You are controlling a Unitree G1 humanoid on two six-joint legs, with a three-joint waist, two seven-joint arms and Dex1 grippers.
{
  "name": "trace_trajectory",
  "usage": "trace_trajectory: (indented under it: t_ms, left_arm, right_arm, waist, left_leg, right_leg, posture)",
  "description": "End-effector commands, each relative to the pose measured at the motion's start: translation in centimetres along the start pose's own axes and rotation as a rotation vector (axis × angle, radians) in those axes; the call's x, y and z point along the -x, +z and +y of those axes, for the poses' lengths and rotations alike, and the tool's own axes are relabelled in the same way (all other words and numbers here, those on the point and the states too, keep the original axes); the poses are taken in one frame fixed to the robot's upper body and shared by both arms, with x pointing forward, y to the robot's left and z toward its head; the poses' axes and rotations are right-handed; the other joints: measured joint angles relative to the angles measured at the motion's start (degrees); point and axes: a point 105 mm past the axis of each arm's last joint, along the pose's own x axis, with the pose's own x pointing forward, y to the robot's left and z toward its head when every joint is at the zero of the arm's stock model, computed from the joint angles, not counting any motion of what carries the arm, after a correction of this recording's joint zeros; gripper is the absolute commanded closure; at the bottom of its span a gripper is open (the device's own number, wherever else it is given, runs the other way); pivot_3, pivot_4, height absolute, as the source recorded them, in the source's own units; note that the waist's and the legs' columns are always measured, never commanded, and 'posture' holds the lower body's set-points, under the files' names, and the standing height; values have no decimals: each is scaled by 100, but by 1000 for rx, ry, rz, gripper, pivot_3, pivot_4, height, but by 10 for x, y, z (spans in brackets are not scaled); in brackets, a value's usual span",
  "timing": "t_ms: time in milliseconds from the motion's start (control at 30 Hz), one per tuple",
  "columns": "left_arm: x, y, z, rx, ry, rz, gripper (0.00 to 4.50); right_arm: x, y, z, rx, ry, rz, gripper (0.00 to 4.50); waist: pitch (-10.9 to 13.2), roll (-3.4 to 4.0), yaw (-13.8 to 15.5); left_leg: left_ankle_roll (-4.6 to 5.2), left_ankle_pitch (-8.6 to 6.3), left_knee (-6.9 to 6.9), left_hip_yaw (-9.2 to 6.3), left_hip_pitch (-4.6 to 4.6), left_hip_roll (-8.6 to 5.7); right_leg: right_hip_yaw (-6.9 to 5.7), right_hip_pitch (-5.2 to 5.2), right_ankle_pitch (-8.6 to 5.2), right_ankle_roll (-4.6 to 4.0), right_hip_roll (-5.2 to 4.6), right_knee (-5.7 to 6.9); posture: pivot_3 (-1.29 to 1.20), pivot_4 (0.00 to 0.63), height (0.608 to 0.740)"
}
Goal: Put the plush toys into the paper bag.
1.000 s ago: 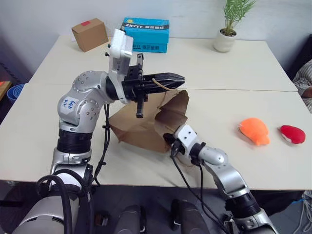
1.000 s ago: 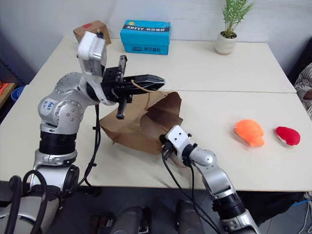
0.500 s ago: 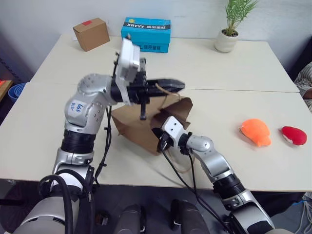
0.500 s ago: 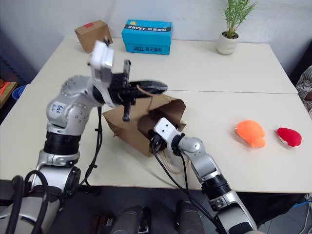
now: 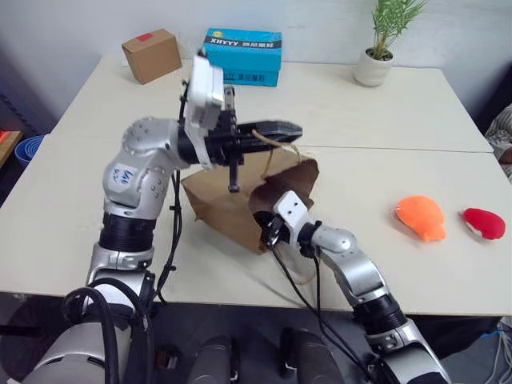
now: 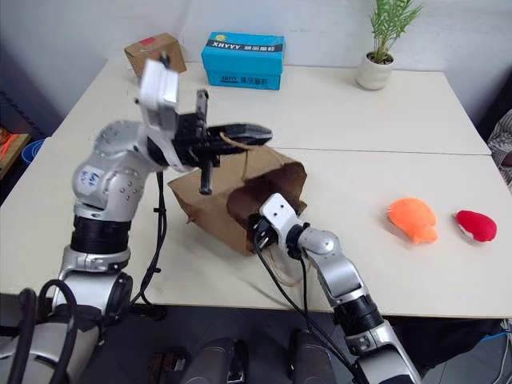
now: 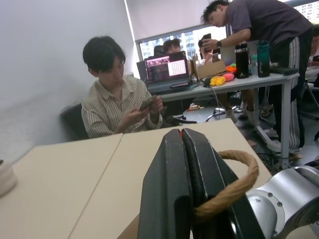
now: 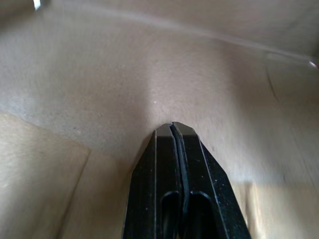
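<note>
**Bag raised, right arm inside**

Since a second ago the bag (image 5: 232,210) has been pulled more upright. Left gripper (image 7: 185,137) pinches its handle (image 7: 234,181); right gripper (image 8: 172,127), jaws clenched empty, is inside its mouth. Orange toy (image 5: 419,217) and red toy (image 5: 483,222) lie on the desk (image 5: 64,208), well right of both.

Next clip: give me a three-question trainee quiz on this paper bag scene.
1. True or false: both plush toys are already in the bag.
2. What does the left tool pinch? A) the bag's handle B) the orange toy C) the plant
3. Where is the right tool's tip?

Key:
1. False: the orange toy and red toy lie on the table.
2. A: the left tool, shut, pinches the handle.
3. Inside the paper bag; the right tool is shut.
</note>
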Motion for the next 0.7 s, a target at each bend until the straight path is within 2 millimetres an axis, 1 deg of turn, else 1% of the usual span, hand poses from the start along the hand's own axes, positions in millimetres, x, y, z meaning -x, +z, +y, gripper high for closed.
trace_trajectory:
  t_ms: [33,133,267,333,367,400,433,500,533,567,600,700]
  left_arm:
    - [-5,2,-1,-67,16,-5,4500]
    - [-6,-2,1,-75,26,-1,4500]
    - [-6,-2,4,-78,33,-10,4500]
    - [-6,-2,5,-82,34,-13,4500]
    - [-6,-2,6,-83,35,-13,4500]
    - [-5,-1,6,-86,36,-14,4500]
    - [-5,-3,5,-91,34,-10,4500]
    - [-6,-6,5,-91,37,-9,4500]
    - [-6,-8,5,-87,38,-11,4500]
    - [-7,-9,3,-87,36,-10,4500]
    - [-7,-10,2,-86,31,-4,4500]
    - [-8,-14,-2,-100,13,24,4500]
  right_arm:
    - [18,27,-1,44,33,-133,3917]
    - [39,38,-6,109,29,-191,2886]
    - [84,51,-12,146,20,-249,1472]
    - [111,58,-20,125,-38,-295,749]
    - [120,61,-23,106,-61,-310,369]
    - [133,66,-30,96,-124,-343,37]
    - [150,64,-38,87,-190,-333,37]
    - [193,52,-49,108,-317,-269,37]
    - [213,46,-52,116,-377,-244,37]
    - [228,39,-52,121,-426,-220,37]
    - [242,30,-52,116,-473,-181,37]
    - [284,-7,-51,99,-630,-23,37]
  waist:
    - [1,1,3]
    - [1,1,1]
    - [1,1,30]
    - [1,0,34]
    - [1,0,37]
    - [1,0,39]
    - [1,0,46]
    - [1,0,103]
    - [1,0,163]
    - [1,0,180]
    - [1,0,184]
    - [1,0,162]
  left_leg:
    - [0,0,0,0,-2,0]
    - [2,-1,-1,0,-5,1]
    - [2,-2,-2,-1,-7,1]
    - [4,-4,-2,0,-7,1]
    - [4,-4,-2,0,-8,1]
    - [5,-4,-2,0,-8,2]
    - [5,-4,-2,0,-8,1]
    - [6,-5,-3,0,-7,2]
    - [7,-6,-4,0,-7,0]
    - [10,-7,-6,0,-8,0]
    - [11,-8,-6,-2,-8,0]
    - [18,-12,-7,6,-1,-3]
  right_leg:
    - [0,-2,0,0,0,-2]
    - [0,-5,0,0,0,-3]
    - [-3,-5,0,0,0,-6]
    - [-3,-5,0,1,0,-8]
    - [-5,-5,1,2,0,-8]
    - [-5,-5,1,1,-1,-8]
    - [-5,-5,1,2,0,-8]
    - [-5,-5,1,2,-2,-9]
    - [-5,-4,1,2,-1,-12]
    - [-7,-3,1,2,0,-17]
    - [-9,0,1,2,3,-19]
    - [-3,5,4,7,2,-23]
  posture:
    - [0,150,740]
    - [0,150,740]
    - [0,150,740]
    - [0,150,740]
    - [0,150,740]
    - [0,150,740]
    - [0,150,740]
    - [0,150,740]
    - [0,150,740]
    - [0,150,740]
    - [0,150,740]
    - [0,150,740]
